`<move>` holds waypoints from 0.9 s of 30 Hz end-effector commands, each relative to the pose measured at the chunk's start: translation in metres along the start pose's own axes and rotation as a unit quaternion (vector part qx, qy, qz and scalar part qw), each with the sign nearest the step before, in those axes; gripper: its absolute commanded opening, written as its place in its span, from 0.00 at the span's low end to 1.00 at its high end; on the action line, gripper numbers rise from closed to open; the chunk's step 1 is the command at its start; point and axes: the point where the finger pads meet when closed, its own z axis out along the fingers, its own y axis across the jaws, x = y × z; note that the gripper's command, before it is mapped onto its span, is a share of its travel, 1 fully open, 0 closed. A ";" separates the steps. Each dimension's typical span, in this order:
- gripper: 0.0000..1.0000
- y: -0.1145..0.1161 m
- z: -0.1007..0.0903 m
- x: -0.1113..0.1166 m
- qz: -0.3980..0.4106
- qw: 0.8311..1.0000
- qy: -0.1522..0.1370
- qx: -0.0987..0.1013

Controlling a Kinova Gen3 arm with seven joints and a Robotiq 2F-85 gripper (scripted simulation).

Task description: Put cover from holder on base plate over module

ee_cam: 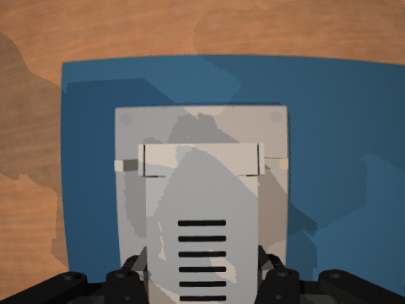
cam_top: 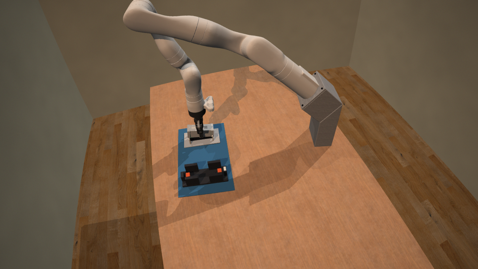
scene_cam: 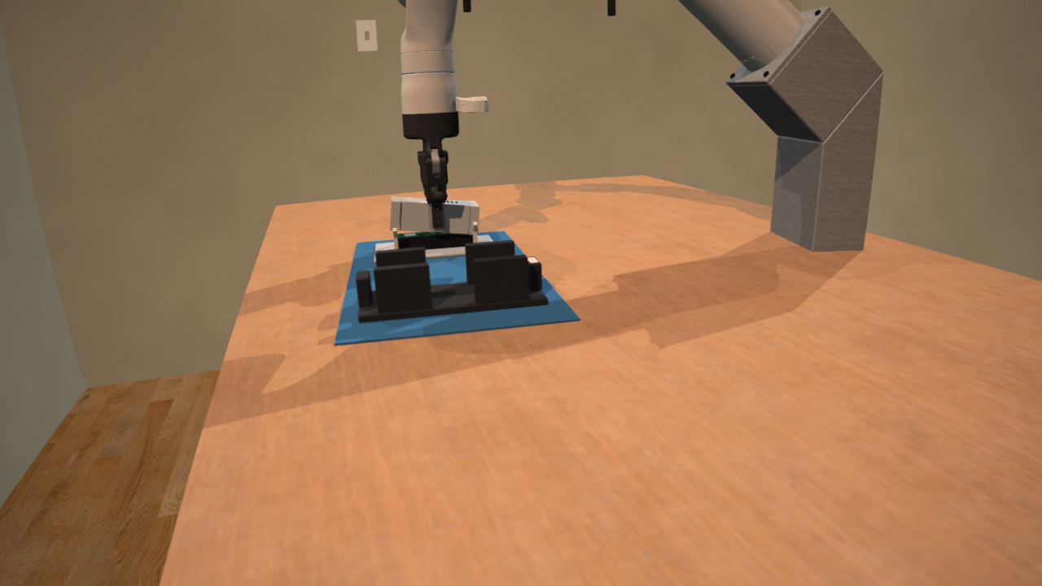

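My gripper is shut on the grey cover, a thin-walled box with vent slots on top. It holds the cover tilted, just above the module, whose dark body and green edge show under the cover's lower rim. The module sits on the light grey base plate at the far end of the blue mat. In the wrist view the cover lies centred over the base plate, with my fingers on its two long sides. The black holder stands empty at the mat's near end.
The holder has tall black blocks and two orange marks, a short way in front of the base plate. The arm's grey pedestal stands on the table to the right. The table's left edge runs close beside the mat.
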 end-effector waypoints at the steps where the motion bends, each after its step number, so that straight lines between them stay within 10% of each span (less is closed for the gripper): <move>1: 0.00 0.000 0.003 0.001 -0.001 1.000 0.002 0.001; 27: 0.00 0.000 0.005 0.001 -0.001 1.000 0.002 0.001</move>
